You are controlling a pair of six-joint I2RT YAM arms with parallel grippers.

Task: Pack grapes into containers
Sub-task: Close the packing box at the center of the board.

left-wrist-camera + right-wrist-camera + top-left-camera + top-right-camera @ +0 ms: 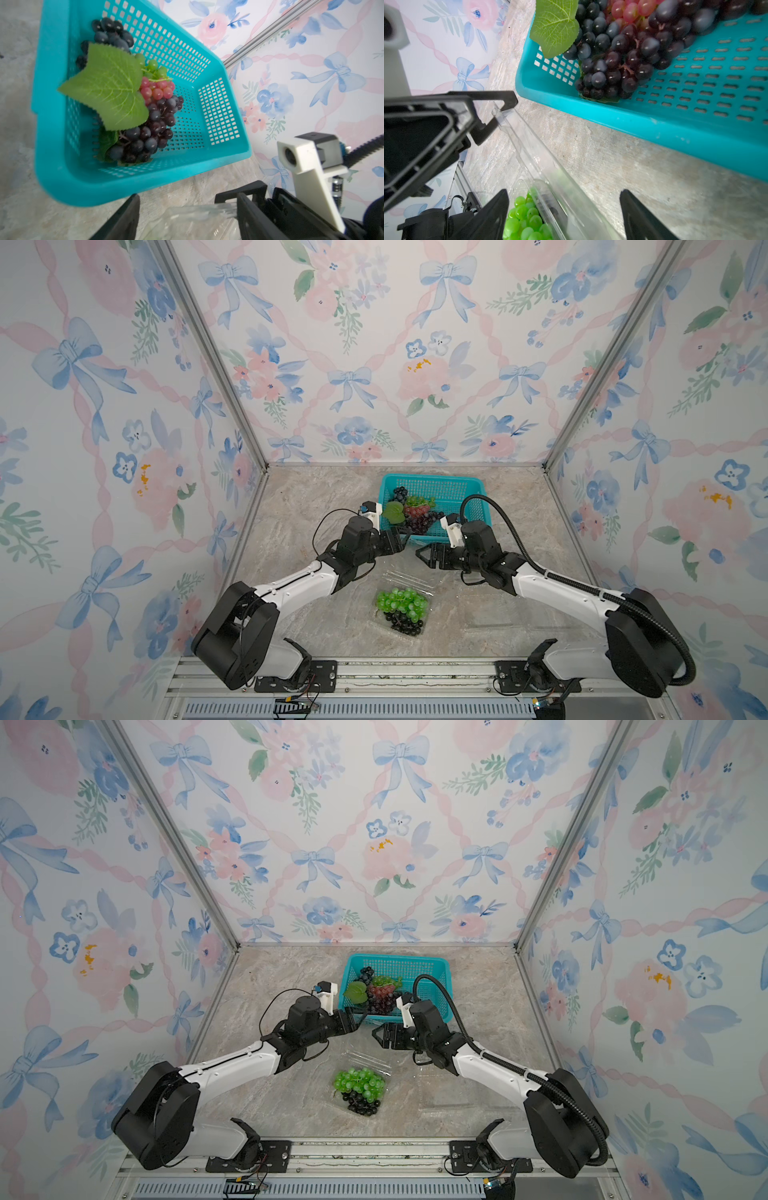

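In basket [453,491], perhaps four grape bunches [417,513]

Basket [457,494]: right half open from above; grapes [417,514] fill the left.
Before its near wall: left gripper [403,542] and right gripper [421,554] nearly tip to tip, little room between.
Toward the robot: container [399,612] with its open lid [409,578] in the way.
Table [299,506]: far left bare.

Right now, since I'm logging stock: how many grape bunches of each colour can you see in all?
green bunches: 2
dark purple bunches: 3
red bunches: 1
Total: 6
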